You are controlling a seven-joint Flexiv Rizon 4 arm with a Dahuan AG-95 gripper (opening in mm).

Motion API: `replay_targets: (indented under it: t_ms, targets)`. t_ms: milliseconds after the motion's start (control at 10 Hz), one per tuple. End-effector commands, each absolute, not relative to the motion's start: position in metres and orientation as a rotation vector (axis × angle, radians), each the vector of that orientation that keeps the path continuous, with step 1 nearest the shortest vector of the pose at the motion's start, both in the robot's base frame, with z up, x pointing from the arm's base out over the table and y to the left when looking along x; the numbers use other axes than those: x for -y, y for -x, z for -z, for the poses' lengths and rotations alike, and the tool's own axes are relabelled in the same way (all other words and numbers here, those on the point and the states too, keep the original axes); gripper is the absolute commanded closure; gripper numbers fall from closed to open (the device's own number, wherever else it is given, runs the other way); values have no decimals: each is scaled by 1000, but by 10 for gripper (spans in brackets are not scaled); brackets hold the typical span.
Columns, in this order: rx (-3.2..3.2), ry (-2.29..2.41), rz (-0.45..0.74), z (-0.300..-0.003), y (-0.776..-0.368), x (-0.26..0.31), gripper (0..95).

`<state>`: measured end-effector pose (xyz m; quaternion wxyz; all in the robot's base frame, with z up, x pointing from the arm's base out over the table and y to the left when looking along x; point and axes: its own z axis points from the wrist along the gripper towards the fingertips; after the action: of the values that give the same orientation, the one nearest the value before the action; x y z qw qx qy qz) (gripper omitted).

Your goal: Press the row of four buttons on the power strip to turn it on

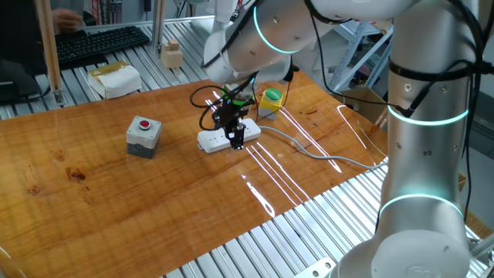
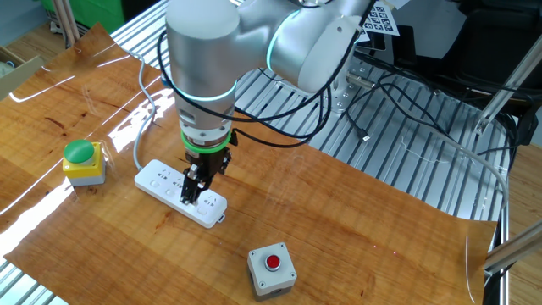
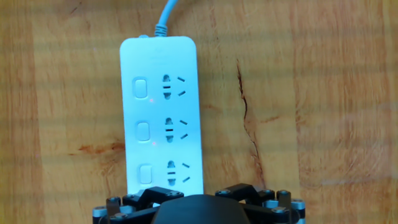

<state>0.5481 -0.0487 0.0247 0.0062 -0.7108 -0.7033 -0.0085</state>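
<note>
1. Gripper (image 2: 193, 191) points straight down, low over the white power strip (image 2: 161, 182), at the end of the strip farthest from its cable. Whether the tips touch the plastic cannot be told from either fixed view.
2. Finger state: the hand view shows only the dark gripper body along its bottom edge, and the fixed views are too small to show a gap at the tips. Jaws stand at their widest spread; nothing is seen held between them.
3. Power strip lies flat on the wooden table (image 1: 93, 201), directly beneath the tool and running away from it toward the cable end. In the hand view the power strip (image 3: 186, 74) extends upward from the gripper body.
4. Row of buttons (image 3: 143, 131): three small rounded switches are visible in line along the strip's left edge in the hand view, each beside a socket. A fourth, if present, is hidden under the gripper body.
5. Grey cable (image 1: 324, 158) leaves the strip's far end and curves away across the table toward the edge.
6. Yellow box with a green cap (image 2: 82, 161) sits near the cable end of the strip, well apart from the tool.
7. Grey box with a red button (image 2: 272, 269) stands alone on the opposite side of the tool, apart from the strip.
8. Beyond the wood: ribbed metal bench surface (image 2: 406, 144) with loose black cables.
</note>
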Motion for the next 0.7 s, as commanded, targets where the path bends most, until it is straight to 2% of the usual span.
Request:
replay_targets:
  t_ms: [100, 700]
  targets:
    - [2213, 2215, 32, -23, -550, 49, 0]
    - [2193, 2211, 46, -23, -550, 49, 0]
